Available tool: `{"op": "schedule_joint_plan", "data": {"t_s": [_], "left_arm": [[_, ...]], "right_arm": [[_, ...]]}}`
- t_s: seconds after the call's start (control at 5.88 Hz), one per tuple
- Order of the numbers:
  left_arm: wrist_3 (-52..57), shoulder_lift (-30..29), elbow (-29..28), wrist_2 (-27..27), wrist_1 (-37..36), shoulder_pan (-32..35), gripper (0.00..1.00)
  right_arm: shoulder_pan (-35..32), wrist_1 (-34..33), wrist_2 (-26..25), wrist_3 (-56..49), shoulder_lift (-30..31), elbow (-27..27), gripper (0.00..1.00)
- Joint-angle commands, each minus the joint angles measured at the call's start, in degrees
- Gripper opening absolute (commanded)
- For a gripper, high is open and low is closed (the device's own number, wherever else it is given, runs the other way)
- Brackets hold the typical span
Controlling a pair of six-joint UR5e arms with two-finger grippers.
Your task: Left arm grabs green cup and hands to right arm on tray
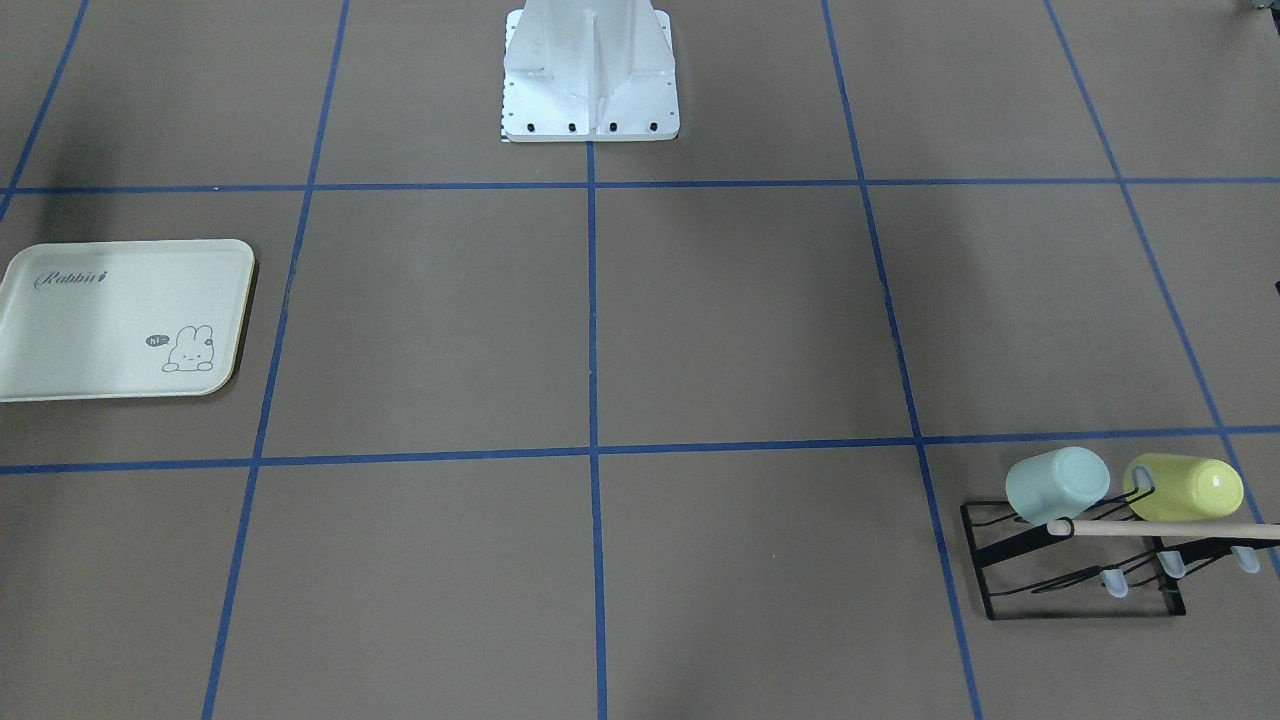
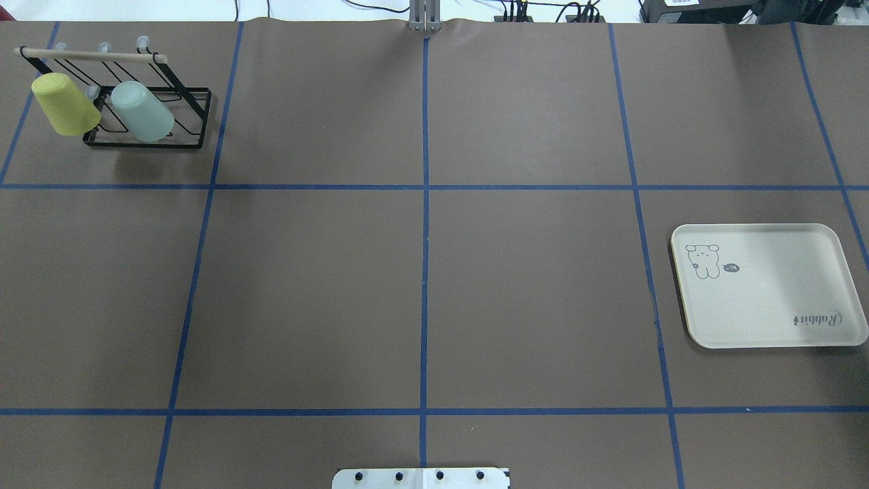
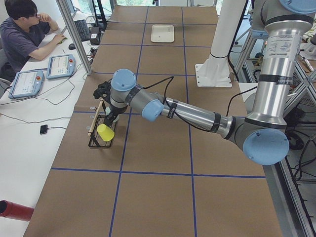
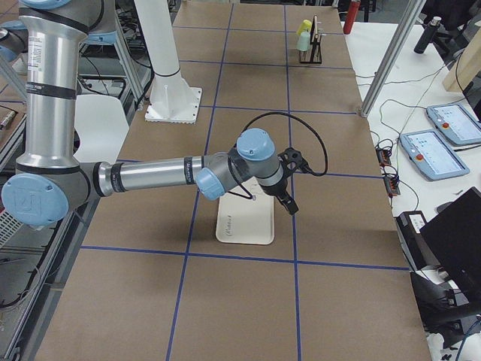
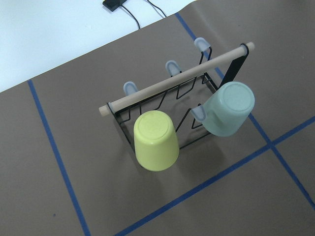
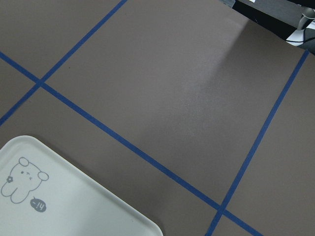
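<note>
The green cup (image 1: 1057,484) hangs mouth-down on a black wire rack (image 1: 1080,592) beside a yellow-green cup (image 1: 1185,488). Both also show in the overhead view, the green cup (image 2: 142,112) to the right of the yellow-green cup (image 2: 66,104), and in the left wrist view (image 5: 228,109). The tray (image 2: 767,292) lies bare at the table's other end. My left gripper (image 3: 115,115) hovers above the rack; it is open. My right gripper (image 4: 289,203) hangs over the tray's (image 4: 244,226) far edge; it is open.
The rack carries a wooden rod (image 5: 177,78) across its top and several bare pegs. The white robot base (image 2: 421,479) stands at the table's near middle edge. An operator (image 3: 24,29) sits at a side desk beyond the rack's side of the table.
</note>
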State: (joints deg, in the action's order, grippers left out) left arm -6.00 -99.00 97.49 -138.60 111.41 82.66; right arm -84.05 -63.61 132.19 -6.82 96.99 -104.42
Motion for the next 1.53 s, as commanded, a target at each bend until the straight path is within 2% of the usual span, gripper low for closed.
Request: {"op": "schedule_joint_plan", "data": {"t_s": [0.0,0.34,0.51,0.85,1.19,1.36], "left_arm": [[-6.5,-5.9,-6.0,1.7,0.7,-4.5,1.00],[-14.3,-9.5,-7.8,10.2,0.8,-10.6,1.00],[-18.2,-11.6,-9.1,11.2,1.1,-13.9,1.00],[-21.5,-14.9,-11.9,19.0,1.3,-18.7,1.00],[-21.8,-18.1,-19.7,20.0,7.5,-20.1,1.00],[-21.2,-18.3,-20.6,20.1,7.9,-20.1,1.00]], "right_arm": [[0.1,1.5,0.0,0.0,0.3,0.5,1.00],[0.3,3.0,0.1,0.0,0.3,1.3,1.00],[0.4,3.2,0.1,0.0,0.3,1.3,1.00],[0.5,3.2,0.1,0.1,0.0,1.3,1.00],[0.6,3.2,0.0,0.0,-0.2,1.3,1.00],[0.6,3.2,0.0,0.0,-0.2,1.3,1.00]]}}
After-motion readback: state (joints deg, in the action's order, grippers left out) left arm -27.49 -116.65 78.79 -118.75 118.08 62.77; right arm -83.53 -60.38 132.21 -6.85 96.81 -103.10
